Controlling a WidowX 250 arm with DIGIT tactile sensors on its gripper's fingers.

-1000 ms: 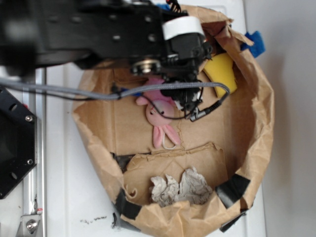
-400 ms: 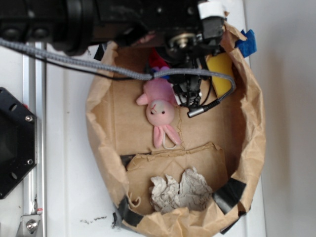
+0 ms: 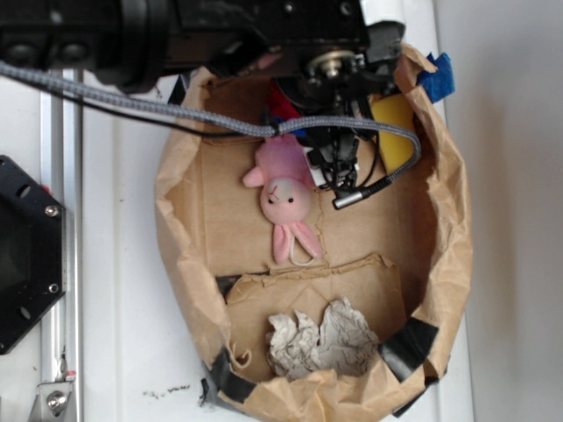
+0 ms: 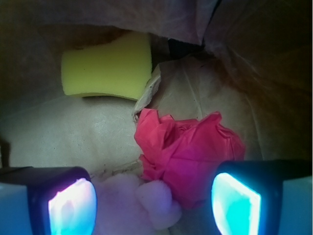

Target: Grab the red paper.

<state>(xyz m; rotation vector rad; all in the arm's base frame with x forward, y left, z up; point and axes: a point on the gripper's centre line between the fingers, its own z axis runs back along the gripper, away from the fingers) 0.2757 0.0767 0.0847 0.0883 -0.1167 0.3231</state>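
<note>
Although the crumpled bright red paper wad [image 4: 188, 152] fills the middle of the wrist view, it does not sit squarely between the two fingers: its bulk lies toward the right-hand fingertip [image 4: 234, 203] and a little beyond both tips, deeper into the bag. That offset is the relation the coming move turns on. The wad has no clear long axis; it is a rough lump, slightly wider than tall in this view, so the approach direction matters more than any turn of the wrist.

It rests on the floor of the brown paper bag [image 3: 444, 220], at the far end under the arm. In the exterior view only a sliver of red [image 3: 280, 104] shows beside the dark body of the claw [image 3: 339, 171]. Just in front of the wad, touching or nearly touching its lower left edge, lies the soft pink plush bunny [image 4: 146, 200], which sits between the fingers and nearer to them than the paper. Behind and to the left lies a pale yellow foam sponge [image 4: 110, 68], apart from the wad.

The claw [image 4: 154, 205] stands wide open, holding nothing. Judging from this, it needs to reach forward and rightward, past the bunny, before closing, or it risks pinching plush instead of paper.
</note>
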